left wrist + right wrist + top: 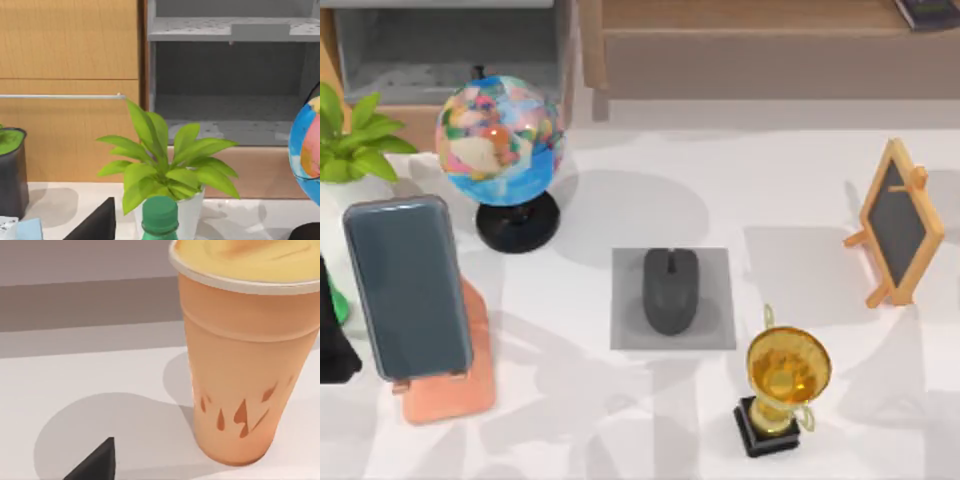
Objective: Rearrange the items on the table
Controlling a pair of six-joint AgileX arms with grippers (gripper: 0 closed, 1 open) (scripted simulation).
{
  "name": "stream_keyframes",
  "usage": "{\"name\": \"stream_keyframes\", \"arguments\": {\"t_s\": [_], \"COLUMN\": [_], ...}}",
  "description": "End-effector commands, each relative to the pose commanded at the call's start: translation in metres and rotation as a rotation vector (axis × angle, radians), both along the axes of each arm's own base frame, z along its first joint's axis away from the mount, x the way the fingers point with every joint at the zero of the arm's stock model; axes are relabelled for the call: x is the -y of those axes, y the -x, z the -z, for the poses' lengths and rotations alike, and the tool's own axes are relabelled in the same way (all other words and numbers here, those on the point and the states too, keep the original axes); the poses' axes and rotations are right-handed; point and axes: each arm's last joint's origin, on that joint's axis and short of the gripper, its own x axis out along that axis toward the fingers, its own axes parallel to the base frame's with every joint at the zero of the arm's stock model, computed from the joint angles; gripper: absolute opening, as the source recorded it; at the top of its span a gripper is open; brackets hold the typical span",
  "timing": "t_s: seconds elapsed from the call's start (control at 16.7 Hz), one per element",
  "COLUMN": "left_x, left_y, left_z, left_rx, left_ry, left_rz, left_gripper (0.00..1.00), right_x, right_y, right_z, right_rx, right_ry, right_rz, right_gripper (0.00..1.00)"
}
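The dark grey oval mouse (670, 290) lies on a small grey square pad (705, 330) in the middle of the white table (620, 420). The slate-grey smartphone (408, 285) leans on an orange stand (455, 395) at the left. A black part of my left arm (330, 345) sits at the left edge, just left of the phone. A dark wedge of my left gripper (95, 225) points toward a green bottle cap (160, 215). A dark wedge of my right gripper (95, 462) sits low beside an orange cup (240, 365).
A multicoloured globe (500, 140) stands behind the phone, with a potted plant (350, 140) at the far left. A gold trophy (785, 380) stands right of the pad, near the front. A small wooden chalkboard easel (900, 225) is at the right. Shelving lines the back.
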Motion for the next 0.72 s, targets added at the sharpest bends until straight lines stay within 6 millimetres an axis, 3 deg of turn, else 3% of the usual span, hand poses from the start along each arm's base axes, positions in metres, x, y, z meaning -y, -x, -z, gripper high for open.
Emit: {"name": "stream_keyframes", "arguments": {"t_s": [0.42,0.72], "left_x": [0.000,0.000], "left_y": [0.000,0.000], "left_z": [0.000,0.000], "left_rx": [0.000,0.000], "left_ry": [0.000,0.000], "left_rz": [0.000,0.000], "left_gripper": [1.00,1.00], "right_x": [0.031,0.039], "right_y": [-0.056,-0.084], "right_z": [0.037,0.062], "right_rx": [0.093,0.195], "right_ry": [0.011,0.036], "right_rz": [-0.021,-0.058], "right_gripper": [1.00,1.00]}}
